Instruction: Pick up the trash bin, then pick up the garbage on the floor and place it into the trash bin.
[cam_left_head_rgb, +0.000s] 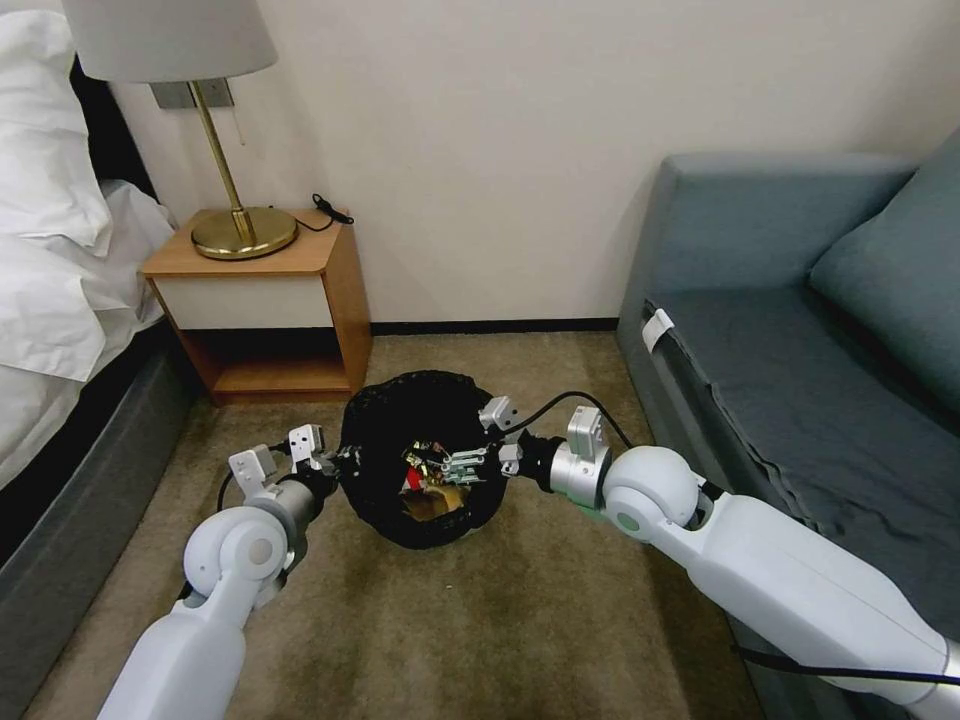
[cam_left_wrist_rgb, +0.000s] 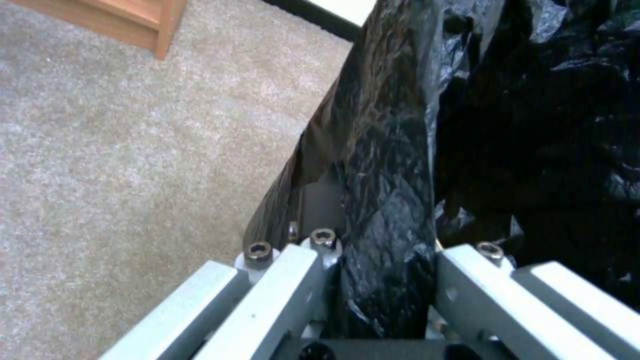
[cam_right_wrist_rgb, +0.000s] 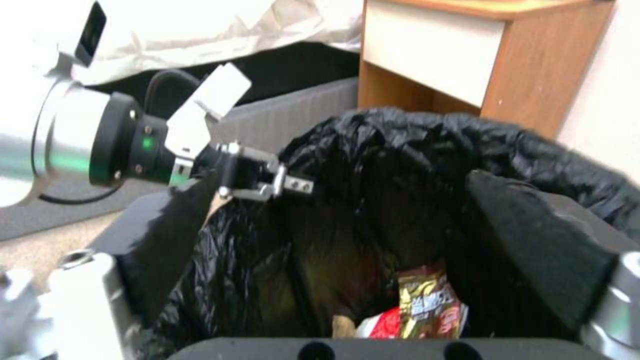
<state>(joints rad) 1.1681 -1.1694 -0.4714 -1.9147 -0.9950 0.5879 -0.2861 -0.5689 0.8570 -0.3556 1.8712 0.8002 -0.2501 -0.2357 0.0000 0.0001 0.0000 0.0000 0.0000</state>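
Our left gripper (cam_left_wrist_rgb: 383, 280) is pinching the left rim of the trash bin (cam_left_head_rgb: 400, 420): in the left wrist view a fold of the crinkled black liner is passing between the two pale fingers (cam_left_wrist_rgb: 287, 290), which are standing narrow against it on both sides. In the right wrist view the same left gripper (cam_right_wrist_rgb: 267, 175) is sitting on the far edge of the bin.

Our right gripper (cam_left_head_rgb: 470, 465) is hanging over the bin's mouth, just inside its right rim. In the right wrist view its dark pads (cam_right_wrist_rgb: 533, 240) are spreading wide apart, with the open bag between them and nothing in their grasp.

The garbage is lying at the bottom of the bag: we are seeing a yellow-brown wrapper (cam_right_wrist_rgb: 427, 305), with a red-and-white packet (cam_right_wrist_rgb: 383, 325) touching it and a tan scrap (cam_right_wrist_rgb: 343, 325) beside that.

The bin is sitting between our two arms over the tan carpet (cam_left_head_rgb: 560, 620); we cannot tell whether its base is touching the floor.

Around the work, a wooden nightstand (cam_left_head_rgb: 270, 300) is standing close behind the bin against the wall, bearing a brass lamp (cam_left_head_rgb: 240, 225). A bed (cam_left_head_rgb: 60, 300) with white bedding is flanking the left arm, and a grey-blue sofa (cam_left_head_rgb: 800, 340) is running close along the right arm.
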